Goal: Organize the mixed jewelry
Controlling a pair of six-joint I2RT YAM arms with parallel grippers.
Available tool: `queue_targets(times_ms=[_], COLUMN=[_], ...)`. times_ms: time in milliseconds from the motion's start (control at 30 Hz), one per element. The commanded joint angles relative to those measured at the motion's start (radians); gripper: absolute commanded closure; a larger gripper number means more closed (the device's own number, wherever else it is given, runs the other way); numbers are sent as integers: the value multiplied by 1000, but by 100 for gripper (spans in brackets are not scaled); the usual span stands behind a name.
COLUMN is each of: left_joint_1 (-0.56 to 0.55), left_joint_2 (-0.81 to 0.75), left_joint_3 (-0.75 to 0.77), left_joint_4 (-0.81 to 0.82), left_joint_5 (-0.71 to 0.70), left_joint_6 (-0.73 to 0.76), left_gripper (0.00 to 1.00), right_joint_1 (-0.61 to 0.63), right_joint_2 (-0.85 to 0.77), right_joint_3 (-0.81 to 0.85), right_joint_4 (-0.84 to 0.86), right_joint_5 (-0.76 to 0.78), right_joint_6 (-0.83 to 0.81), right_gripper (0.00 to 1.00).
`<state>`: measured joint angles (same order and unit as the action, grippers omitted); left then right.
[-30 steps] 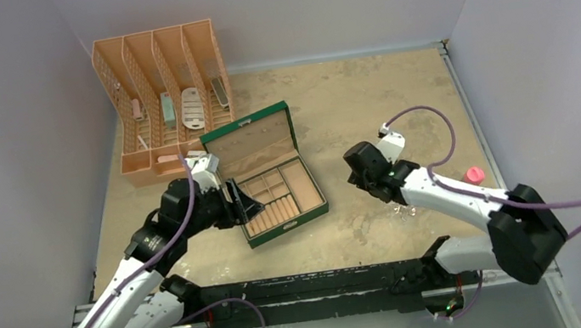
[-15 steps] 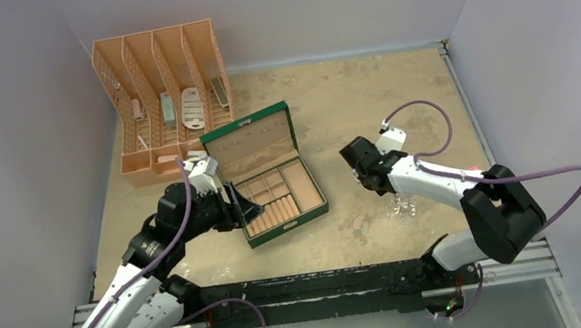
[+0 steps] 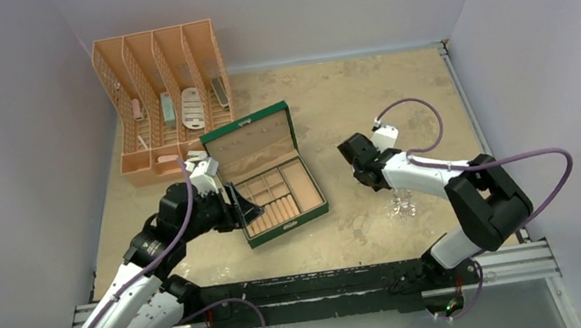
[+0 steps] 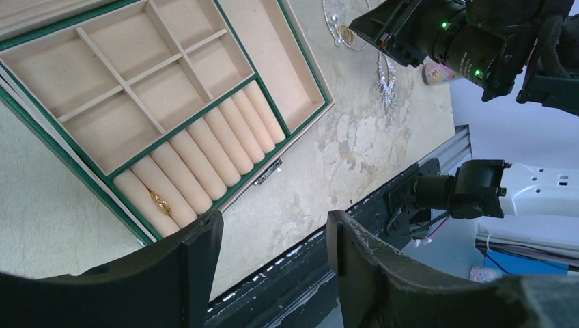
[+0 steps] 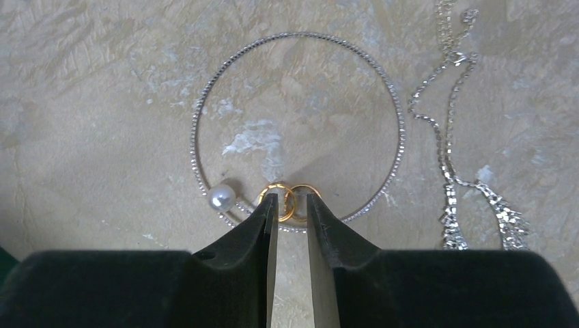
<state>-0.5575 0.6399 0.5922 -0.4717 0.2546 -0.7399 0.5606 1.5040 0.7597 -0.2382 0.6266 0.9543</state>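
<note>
In the right wrist view, a thin glittering hoop (image 5: 398,123) with a white pearl (image 5: 222,197) lies on the table. Two small overlapping gold rings (image 5: 295,204) lie on its near edge. My right gripper (image 5: 291,198) is narrowly open, its tips straddling the spot where the rings overlap. A silvery chain (image 5: 447,171) lies to the right, also seen from above (image 3: 402,204). My left gripper (image 4: 273,222) is open and empty at the near left corner of the open green box (image 3: 287,226). A gold piece (image 4: 161,201) sits between the box's ring rolls.
A peach rack (image 3: 162,96) holding several items stands at the back left. The pink-capped bottle (image 4: 437,72) stands near the chain. The black rail (image 3: 321,284) runs along the near table edge.
My right arm has folded in, its elbow swinging left, and its gripper has shifted slightly back over the hoop. The left arm has barely moved.
</note>
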Motion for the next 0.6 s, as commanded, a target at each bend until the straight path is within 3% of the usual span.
queue_targets(times_ms=[0,233,567], left_joint_1=[3,2,2], left_joint_2=[4,13,18], left_joint_3=[0,-1,-2], left_joint_4=[44,41,38], left_joint_5=[-3,-10,-18], left_joint_6=[5,2,0], left_gripper=[43,44,44], right_joint_1=[-7,-17,-19], right_joint_2=[13,43,26], right_joint_3=[29,19,14], right_joint_4=[44,44,48], right_joint_5=[-15,-24,-5], right_joint_6=[-23,-7,-6], right_gripper=[75,77,91])
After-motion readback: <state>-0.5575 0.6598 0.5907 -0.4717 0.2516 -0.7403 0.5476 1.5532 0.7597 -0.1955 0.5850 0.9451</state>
